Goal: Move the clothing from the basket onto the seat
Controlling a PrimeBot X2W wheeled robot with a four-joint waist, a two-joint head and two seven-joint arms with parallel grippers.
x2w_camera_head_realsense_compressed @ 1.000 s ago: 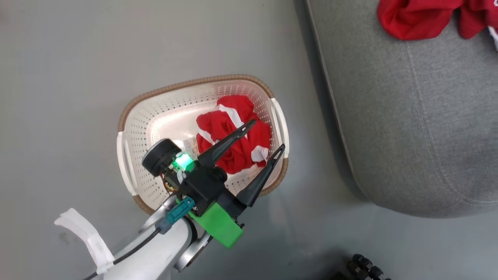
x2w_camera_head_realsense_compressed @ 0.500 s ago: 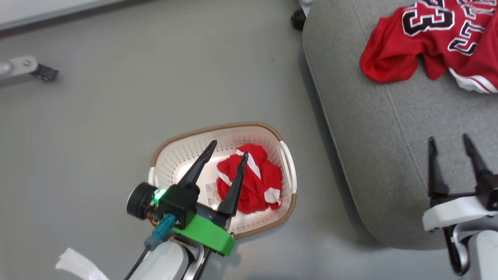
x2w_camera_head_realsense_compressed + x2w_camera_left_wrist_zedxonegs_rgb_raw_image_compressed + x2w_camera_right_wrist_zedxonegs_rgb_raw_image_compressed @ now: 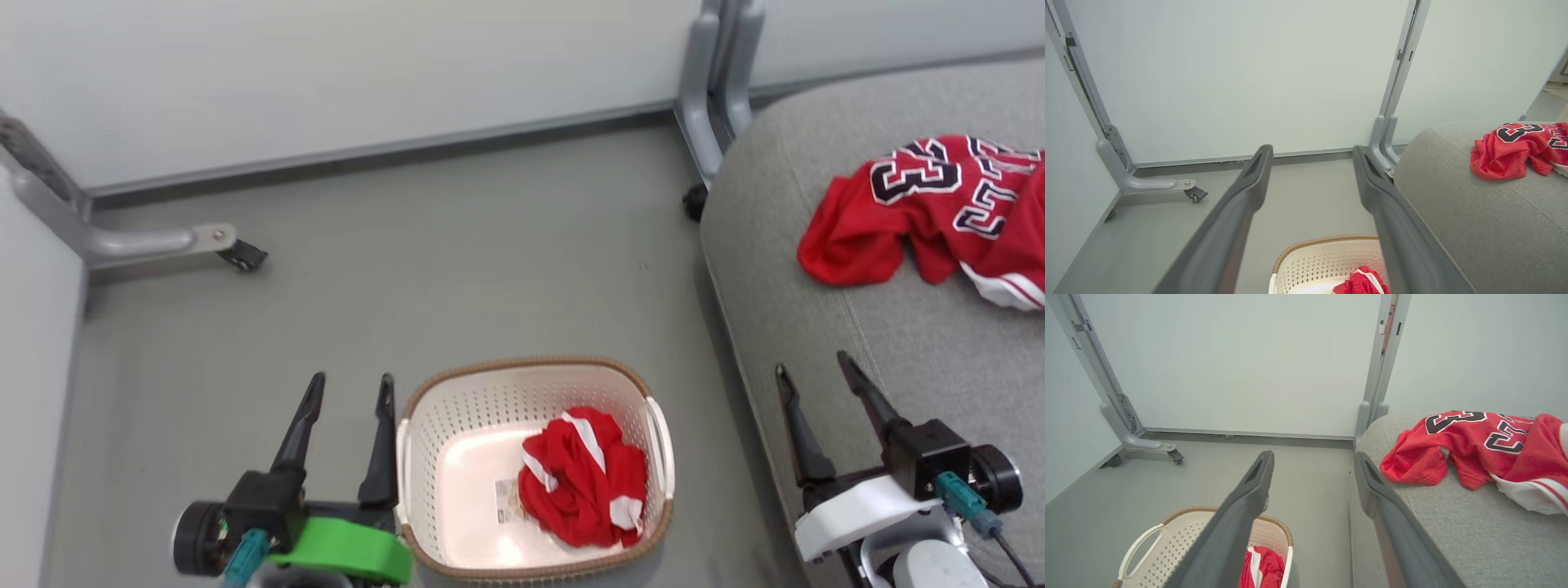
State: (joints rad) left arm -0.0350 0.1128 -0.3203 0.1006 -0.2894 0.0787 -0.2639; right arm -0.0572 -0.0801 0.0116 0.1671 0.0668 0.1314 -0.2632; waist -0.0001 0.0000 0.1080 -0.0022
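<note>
Lying crumpled in the lower middle of the head view, a red sports garment with a white stripe (image 3: 584,478) is seen inside a small oval cream-white perforated plastic basket with a brown woven-look rim (image 3: 490,400), towards the basket's right side, with a paper label (image 3: 508,500) showing on the basket floor just to its left. The basket is set on a grey floor (image 3: 449,269), just beside the rounded edge of a large grey fabric-upholstered seat cushion (image 3: 816,310) that takes up the right of the frame. A red jersey with the black-and-white number 23 (image 3: 922,212) is spread in folds on the cushion at the upper right, well apart from the basket. The left gripper (image 3: 351,380) is found at the lower left, just beside the basket's left wall, its two dark fingers spread apart with nothing between them; whether the nearer finger touches the basket cannot be told. The right gripper (image 3: 812,364) is placed at the lower right over the cushion's near edge, its jaws likewise spread and empty. Pale partition panels (image 3: 367,73) on grey metal legs (image 3: 155,241) are seen along the top of the frame.
</note>
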